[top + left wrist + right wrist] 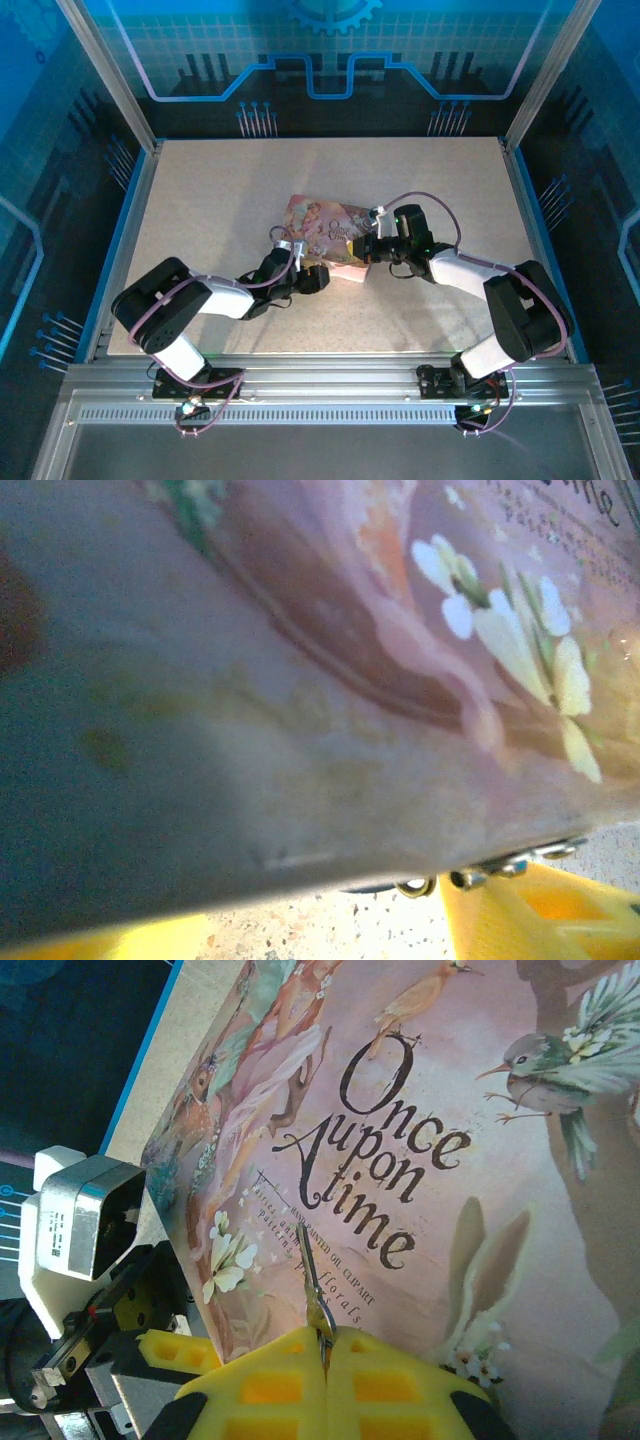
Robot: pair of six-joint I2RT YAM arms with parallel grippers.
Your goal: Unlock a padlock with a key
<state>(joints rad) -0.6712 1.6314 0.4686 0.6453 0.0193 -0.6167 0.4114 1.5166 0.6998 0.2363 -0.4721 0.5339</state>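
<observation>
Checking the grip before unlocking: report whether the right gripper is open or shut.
The right gripper is shut on the key: yellow fingers meet, pinching its thin shaft over the pink box.

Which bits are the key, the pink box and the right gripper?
key [313, 1290], right wrist view, its thin metal shaft.
pink box [328, 232], top external view, its illustrated lid.
right gripper [326, 1353], right wrist view, between its yellow fingertips.

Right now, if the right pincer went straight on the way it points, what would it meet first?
The pink box: the key pinched in the right pincer aims at its printed lid, near "time". How close is unclear.
</observation>
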